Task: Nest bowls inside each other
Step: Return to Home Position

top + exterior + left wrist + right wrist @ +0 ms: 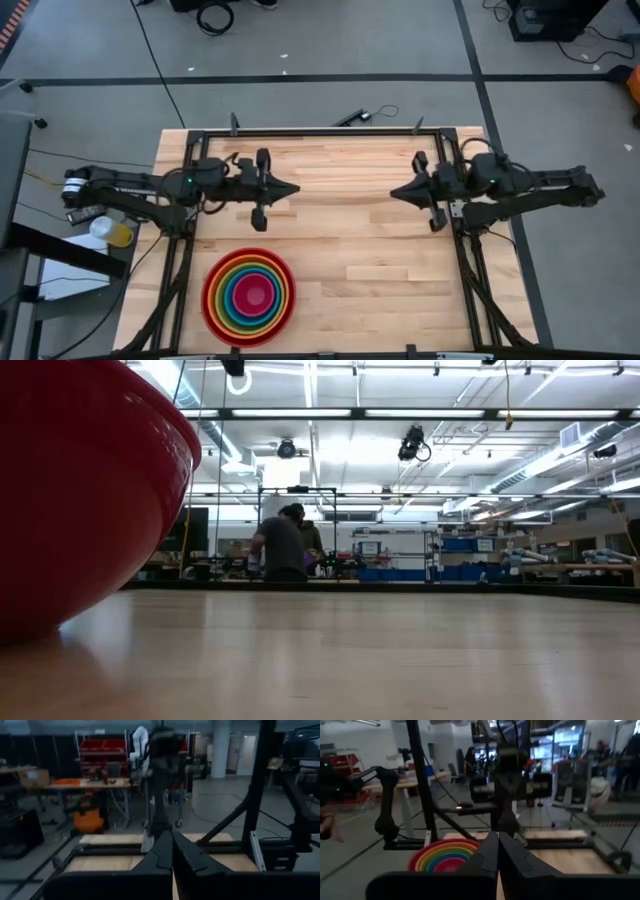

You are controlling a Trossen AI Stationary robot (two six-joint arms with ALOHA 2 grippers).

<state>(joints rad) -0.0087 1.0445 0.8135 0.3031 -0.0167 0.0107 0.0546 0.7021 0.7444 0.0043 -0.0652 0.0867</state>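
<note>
The bowls (pixel 249 296) sit nested in one stack on the wooden table near its front left: red outermost, then orange, yellow, green, blue and pink in the middle. The red wall (pixel 80 490) fills the left of the low view, and the stack (pixel 445 856) shows in the right wrist view. My left gripper (pixel 295 189) hovers shut above the table's far left, pointing level toward the right arm. My right gripper (pixel 393 192) hovers shut opposite it, pointing level toward the left arm. Neither is near the bowls.
A black metal frame (pixel 320 132) runs along the table's far edge and down both sides. A yellow-and-white object (pixel 110 232) lies off the table's left edge. A person (pixel 283 545) stands far behind the table. Bare wood (pixel 380 280) spreads right of the bowls.
</note>
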